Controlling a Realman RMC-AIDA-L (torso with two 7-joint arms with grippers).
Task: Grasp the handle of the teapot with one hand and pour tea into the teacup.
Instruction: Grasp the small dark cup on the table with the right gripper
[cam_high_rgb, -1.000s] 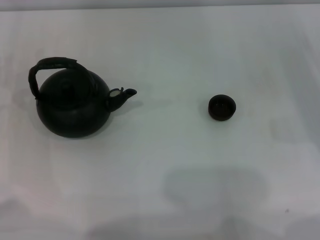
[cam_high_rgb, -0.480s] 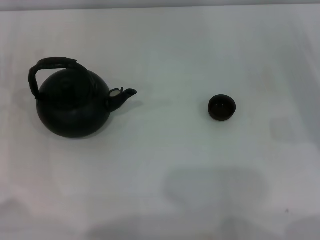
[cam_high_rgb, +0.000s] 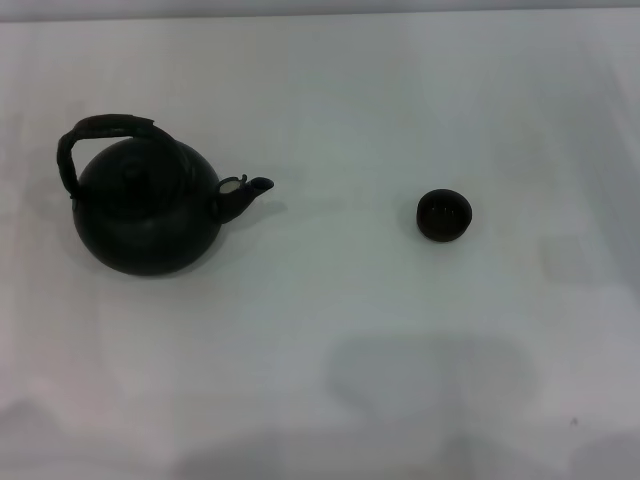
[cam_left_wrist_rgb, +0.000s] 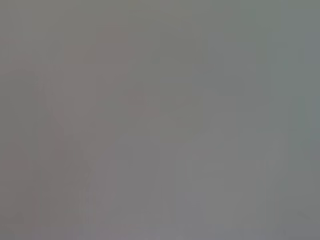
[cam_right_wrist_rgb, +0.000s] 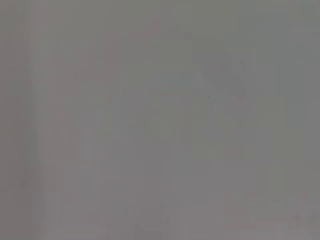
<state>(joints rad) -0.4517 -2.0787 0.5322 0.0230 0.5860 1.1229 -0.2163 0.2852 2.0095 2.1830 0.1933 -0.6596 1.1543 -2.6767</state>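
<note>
In the head view a round black teapot (cam_high_rgb: 145, 215) stands upright on the left of the white table (cam_high_rgb: 330, 330), its short spout (cam_high_rgb: 247, 192) pointing right. Its dark arched handle (cam_high_rgb: 100, 135) leans toward the back left over the lid. A tiny black teacup (cam_high_rgb: 444, 215) stands upright on the right, well apart from the spout. Neither gripper nor arm shows in the head view. Both wrist views hold only a plain grey surface, with no fingers and no task object in them.
The white table runs to a far edge (cam_high_rgb: 320, 14) at the back. A faint shadow (cam_high_rgb: 430, 375) lies on the near part of the table.
</note>
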